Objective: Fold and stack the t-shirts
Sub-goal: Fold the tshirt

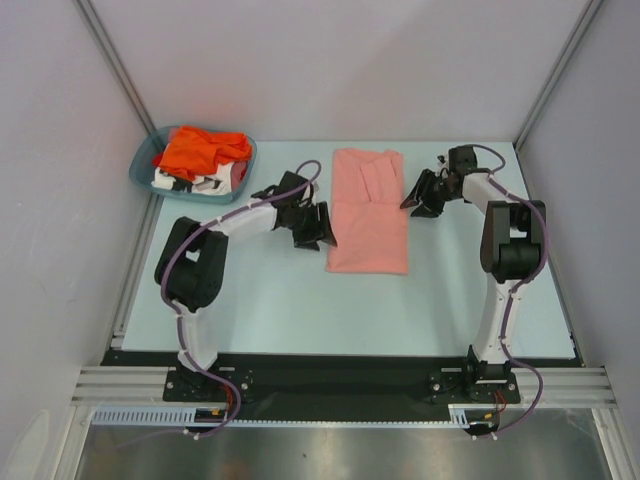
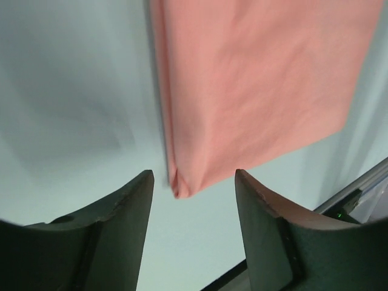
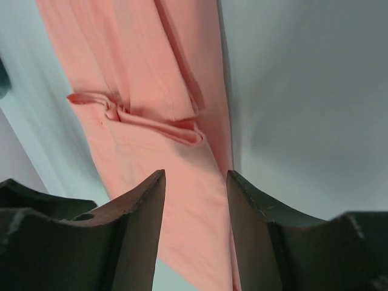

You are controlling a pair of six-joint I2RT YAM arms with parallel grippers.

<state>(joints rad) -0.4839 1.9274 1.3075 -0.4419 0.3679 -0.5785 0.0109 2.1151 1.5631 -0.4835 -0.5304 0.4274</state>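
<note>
The salmon-pink t-shirt (image 1: 368, 210) lies folded into a long strip in the middle of the table, sleeves tucked on top at its far end. My left gripper (image 1: 318, 228) is open beside its left edge near the near corner, which shows between the jaws in the left wrist view (image 2: 254, 91). My right gripper (image 1: 418, 197) is open at the shirt's right edge; the cloth (image 3: 151, 91) lies below the jaws. The bright orange t-shirt (image 1: 200, 150) and the white one with black print (image 1: 190, 182) sit bundled in the basket.
The teal plastic basket (image 1: 142, 168) stands at the table's far left corner. Grey walls enclose the table at the back and sides. A black rail runs along the near edge (image 1: 330, 375).
</note>
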